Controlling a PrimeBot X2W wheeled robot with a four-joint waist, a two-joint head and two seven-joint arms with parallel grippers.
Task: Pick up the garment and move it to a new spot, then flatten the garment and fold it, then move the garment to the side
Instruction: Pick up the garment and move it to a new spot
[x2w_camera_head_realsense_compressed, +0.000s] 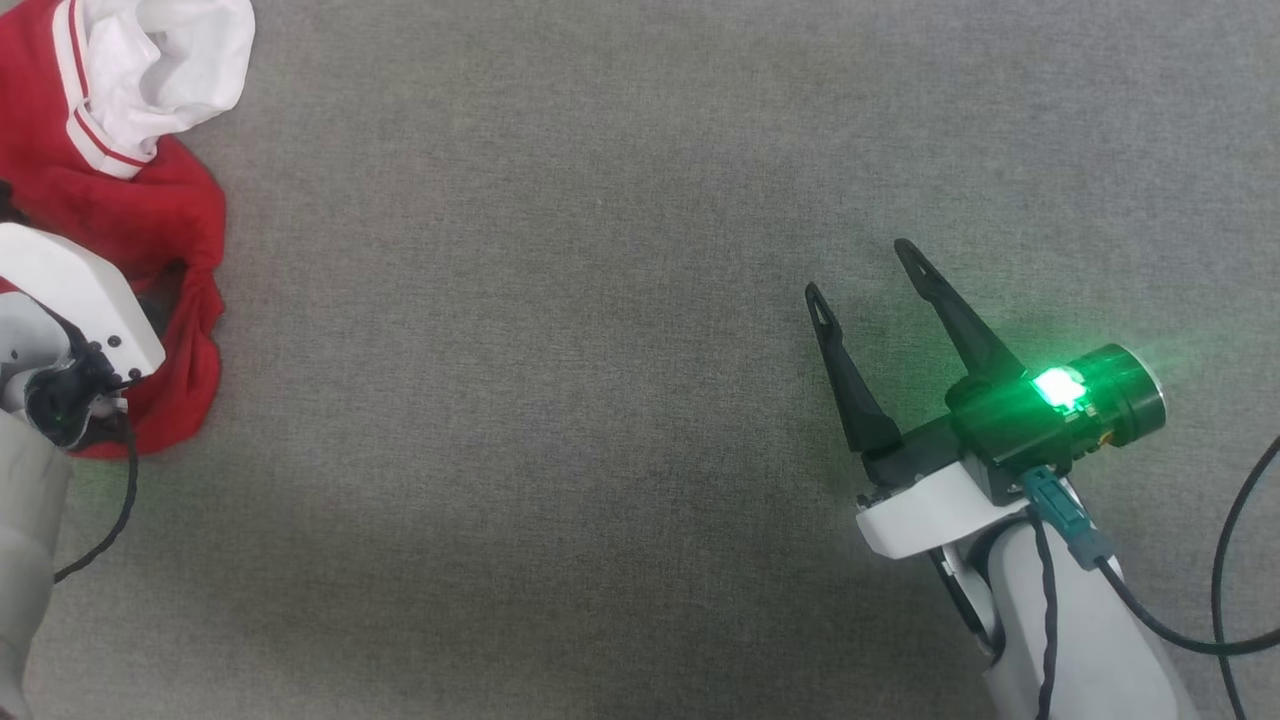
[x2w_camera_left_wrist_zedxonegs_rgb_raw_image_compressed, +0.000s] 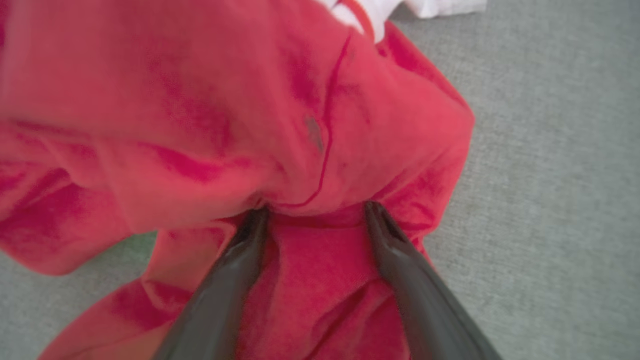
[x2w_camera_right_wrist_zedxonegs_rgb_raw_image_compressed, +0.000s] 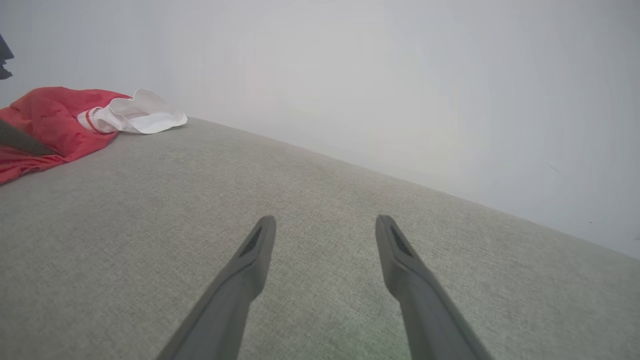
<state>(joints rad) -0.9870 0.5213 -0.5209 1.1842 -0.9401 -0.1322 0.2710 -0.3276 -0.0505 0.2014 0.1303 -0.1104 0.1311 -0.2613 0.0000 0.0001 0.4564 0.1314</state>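
Observation:
The garment (x2w_camera_head_realsense_compressed: 170, 220) lies crumpled at the far left of the grey surface, red with a white red-striped sleeve (x2w_camera_head_realsense_compressed: 150, 70) on top. My left arm's white wrist housing (x2w_camera_head_realsense_compressed: 70, 300) sits over it and hides the fingers in the head view. In the left wrist view my left gripper (x2w_camera_left_wrist_zedxonegs_rgb_raw_image_compressed: 315, 207) is open, its two fingertips pushed into folds of the red garment (x2w_camera_left_wrist_zedxonegs_rgb_raw_image_compressed: 200, 100), with cloth lying between them. My right gripper (x2w_camera_head_realsense_compressed: 860, 268) is open over bare surface at the right, far from the garment (x2w_camera_right_wrist_zedxonegs_rgb_raw_image_compressed: 50, 120), with nothing between its fingers (x2w_camera_right_wrist_zedxonegs_rgb_raw_image_compressed: 325, 220).
A grey fabric surface (x2w_camera_head_realsense_compressed: 550, 400) stretches between the two arms. In the right wrist view it ends at a far edge against a pale wall (x2w_camera_right_wrist_zedxonegs_rgb_raw_image_compressed: 400, 75). Black cables (x2w_camera_head_realsense_compressed: 1220, 560) hang at the right arm.

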